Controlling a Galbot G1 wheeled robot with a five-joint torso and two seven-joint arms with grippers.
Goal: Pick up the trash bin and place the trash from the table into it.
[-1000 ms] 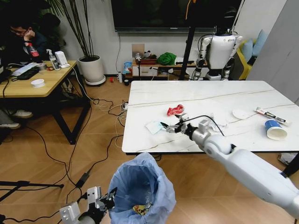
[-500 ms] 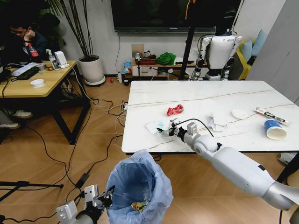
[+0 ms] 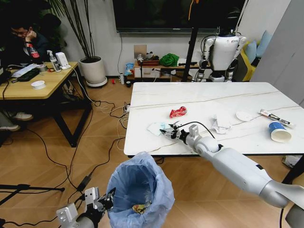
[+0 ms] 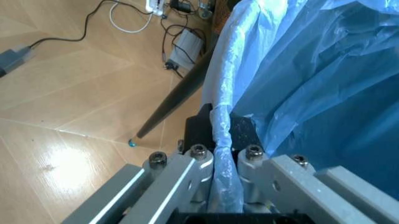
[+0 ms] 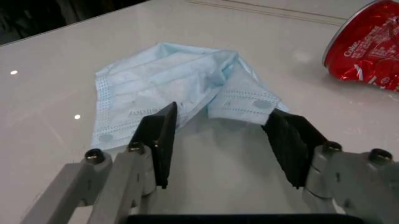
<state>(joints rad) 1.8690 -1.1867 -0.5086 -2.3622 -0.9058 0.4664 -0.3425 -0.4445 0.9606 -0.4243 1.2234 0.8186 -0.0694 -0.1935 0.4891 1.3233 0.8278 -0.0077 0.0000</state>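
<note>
The trash bin [image 3: 138, 190], lined with a crinkled light-blue bag, hangs low in front of the table [image 3: 204, 97], with litter at its bottom. My left gripper [image 3: 102, 202] is shut on its rim [image 4: 223, 140]. My right gripper [image 3: 165, 132] is open just above the table top. Its fingers [image 5: 160, 135] flank the near edge of a crumpled light-blue face mask [image 5: 168, 88] [image 3: 155, 127]. A crushed red can [image 3: 178, 112] [image 5: 367, 37] lies just beyond. A white tissue [image 3: 221, 122], a white disc [image 3: 244, 116], a blue cup [image 3: 278, 132] and a thin tube [image 3: 277, 118] lie farther right.
A yellow wooden desk [image 3: 28, 85] with a seated person stands at the left, and a white plant pot [image 3: 93, 70] behind it. Cables [image 3: 95, 156] trail over the wooden floor. A white humanoid robot [image 3: 223, 52] stands behind the table. A black table leg [image 4: 181, 91] runs close to the bin.
My right gripper has come down to the face mask. The bin in my left gripper has drifted slightly left.
</note>
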